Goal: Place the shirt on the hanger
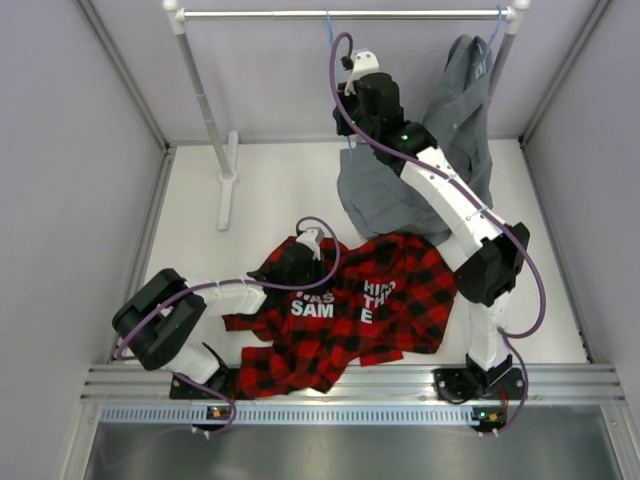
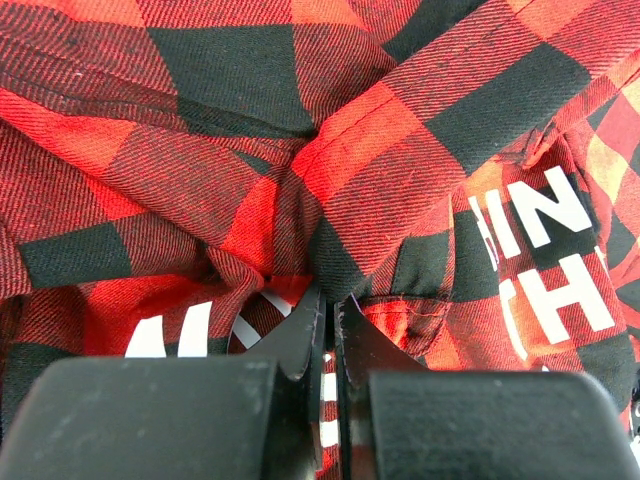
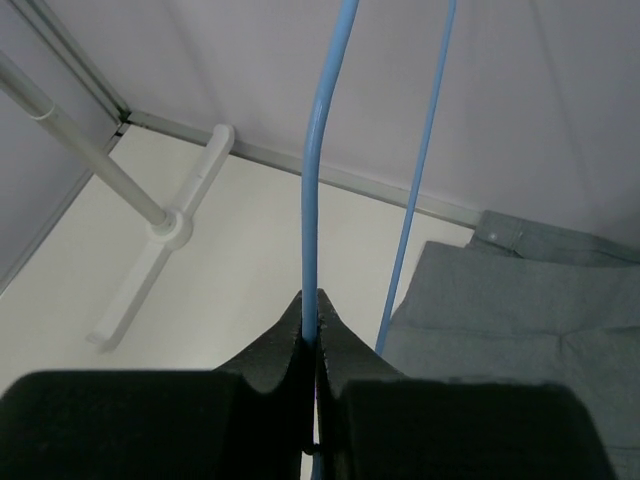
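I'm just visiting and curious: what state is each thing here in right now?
shirt: crumpled on the table, not hung.
hanger: bare, gripped by its wire.
grey shirt: hanging from the rail.
left gripper: shut on the shirt.
right gripper: shut on the hanger.

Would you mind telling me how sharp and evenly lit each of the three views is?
Top view: soft, even light, sharp throughout, faint shadow under the shirt. Left wrist view: weave crisp, left claw a soft, featureless black. Right wrist view: hanger wire fairly sharp, right claw underexposed.
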